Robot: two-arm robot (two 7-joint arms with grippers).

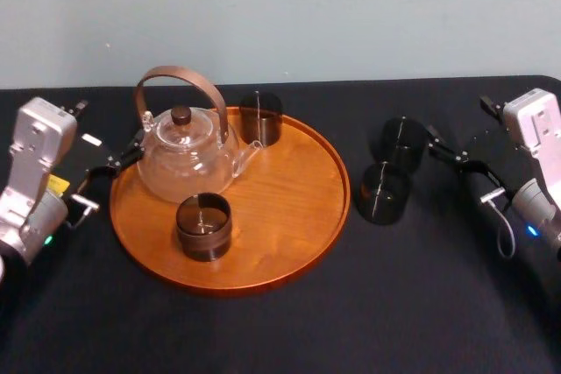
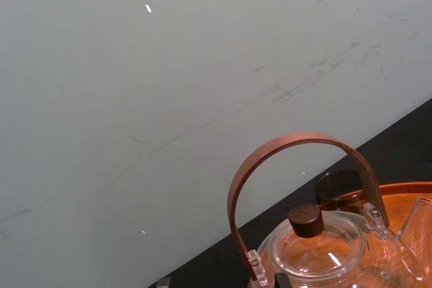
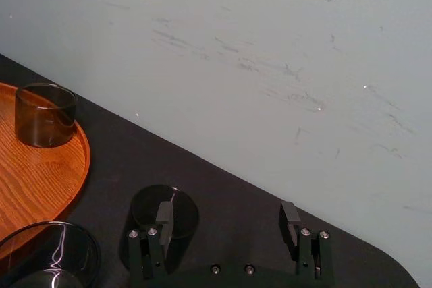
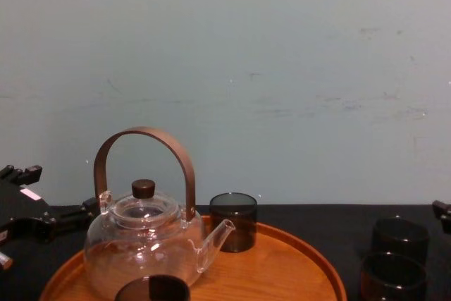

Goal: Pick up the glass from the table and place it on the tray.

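From the head view I count one teapot, four dark glasses and one tray on the black table. Two glasses stand on the tray: the far tray glass by the spout and the near tray glass in front of the teapot. The other two stand on the cloth off the tray's right side, the far table glass just behind the near table glass. The right gripper sits just beside the far table glass. The left gripper rests at the tray's left rim, close to the teapot.

The left wrist view looks over the teapot, with one glass behind it. Two finger tips peek in at the frame's edge, set apart.

In the right wrist view, the right gripper's two fingers are spread wide and hold nothing. The far table glass stands partly behind one of them. The near table glass stands by the tray's rim, and one glass is on the tray.

The chest view shows one teapot, two glasses on the tray and two on the cloth at the right.
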